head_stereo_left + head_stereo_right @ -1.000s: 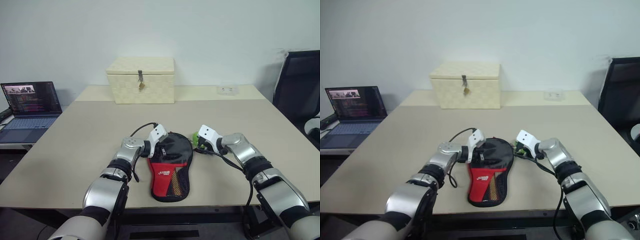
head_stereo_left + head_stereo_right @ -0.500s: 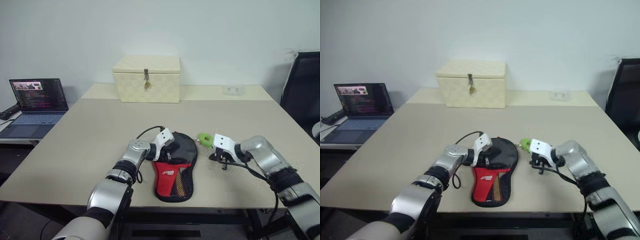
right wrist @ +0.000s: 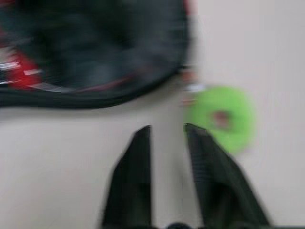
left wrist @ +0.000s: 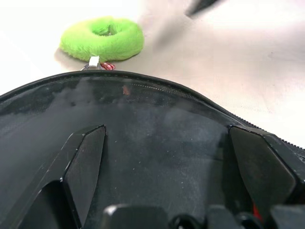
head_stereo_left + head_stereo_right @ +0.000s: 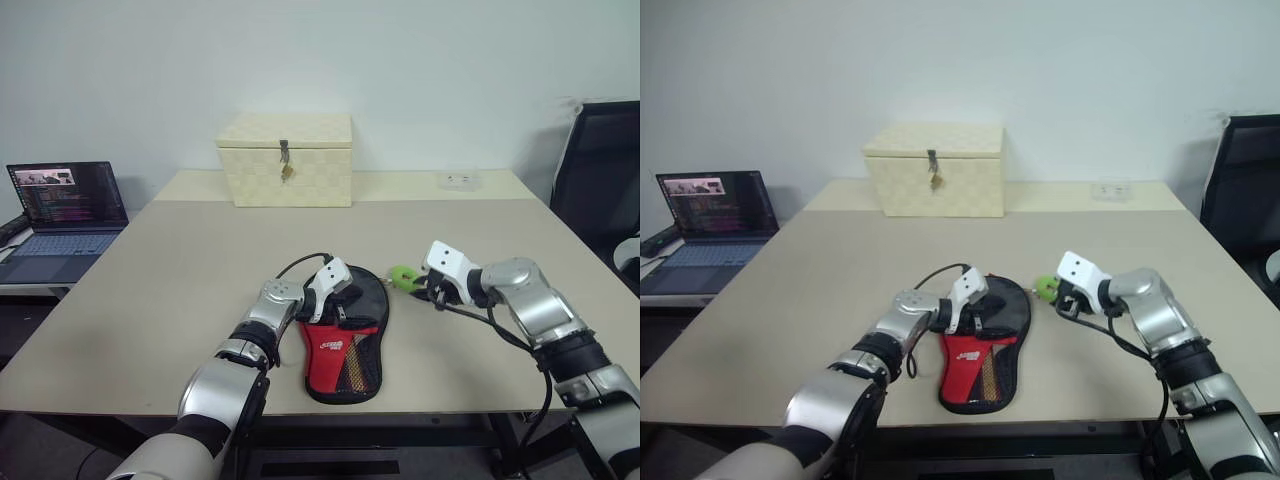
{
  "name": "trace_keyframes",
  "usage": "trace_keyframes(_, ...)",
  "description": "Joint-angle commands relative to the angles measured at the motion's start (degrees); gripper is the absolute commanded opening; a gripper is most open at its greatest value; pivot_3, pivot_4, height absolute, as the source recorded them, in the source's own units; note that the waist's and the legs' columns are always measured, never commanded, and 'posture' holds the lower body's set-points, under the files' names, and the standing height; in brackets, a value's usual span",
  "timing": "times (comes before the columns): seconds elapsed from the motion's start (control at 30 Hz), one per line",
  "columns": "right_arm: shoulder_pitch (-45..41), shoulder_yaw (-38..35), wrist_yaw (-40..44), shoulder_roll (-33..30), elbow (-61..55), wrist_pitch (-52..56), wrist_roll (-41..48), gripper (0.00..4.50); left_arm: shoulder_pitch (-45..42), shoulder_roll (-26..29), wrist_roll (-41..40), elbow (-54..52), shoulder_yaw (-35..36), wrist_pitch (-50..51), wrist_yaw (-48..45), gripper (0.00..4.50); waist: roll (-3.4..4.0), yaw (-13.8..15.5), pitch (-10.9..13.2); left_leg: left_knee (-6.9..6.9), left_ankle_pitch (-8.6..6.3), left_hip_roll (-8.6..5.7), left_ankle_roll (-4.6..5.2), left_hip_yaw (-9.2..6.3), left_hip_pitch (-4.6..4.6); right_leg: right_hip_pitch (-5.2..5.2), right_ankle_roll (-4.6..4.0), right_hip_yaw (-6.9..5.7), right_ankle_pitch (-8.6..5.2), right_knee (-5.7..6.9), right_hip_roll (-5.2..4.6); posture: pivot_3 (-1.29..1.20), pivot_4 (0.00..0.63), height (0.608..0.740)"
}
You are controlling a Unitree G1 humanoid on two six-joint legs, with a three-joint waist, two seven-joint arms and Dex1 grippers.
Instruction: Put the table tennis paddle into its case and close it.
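Note:
The case [image 5: 345,340], black fabric with a red logo panel and mesh pocket, lies flat near the table's front edge. Its green tag [image 5: 403,277] rests on the table just off the round end's right side. My left gripper [image 5: 336,292] is open, its wide-spread fingers [image 4: 81,162] lying on the case's black top [image 4: 157,152]. My right gripper [image 5: 430,292] hovers just right of the green tag [image 3: 221,119], its fingers [image 3: 138,176] parted with nothing between them. The table tennis paddle is hidden.
A cream checkered latched box [image 5: 285,160] stands at the table's back. An open laptop [image 5: 62,200] sits on a lower surface to the left. A black chair [image 5: 600,170] is at the right. A small white object [image 5: 458,180] lies far back right.
My right gripper drew back rightward from the case's edge, then rose, and its fingers parted. The green tag now lies slightly farther from the case. The left gripper shifted slightly right and toward the front.

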Motion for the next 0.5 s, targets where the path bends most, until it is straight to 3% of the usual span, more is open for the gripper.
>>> trace_keyframes(0.03,-5.06,1.67,-5.93,1.82,10.76,-9.31,-4.76,2.73,-0.48,0.57,0.18,-0.21,-0.17,-0.36,-0.02,4.50,0.00,-0.16,0.00,-0.03,0.00,0.01,0.00,0.01,0.00,0.00,0.00,0.00,0.00,-0.02,0.00,0.00,0.150,0.740)
trace_keyframes(0.1,-7.40,3.11,-6.98,3.61,16.88,-12.62,-6.64,3.42,-0.51,0.81,0.17,-0.26,-0.13,-0.31,0.02,4.50,0.00,-0.25,0.00,-0.05,0.00,0.00,0.00,0.05,0.00,-0.02,0.00,0.05,0.00,-0.02,0.00,0.00,0.150,0.740)
trace_keyframes(0.5,-16.72,6.24,-11.41,11.74,40.21,-22.98,-12.95,3.42,-0.51,1.49,0.13,-0.44,-0.06,-0.19,0.22,4.50,0.01,-0.86,0.01,-0.05,0.00,0.07,0.00,0.07,0.09,0.00,-0.01,0.08,0.00,0.06,0.03,0.00,0.150,0.740)
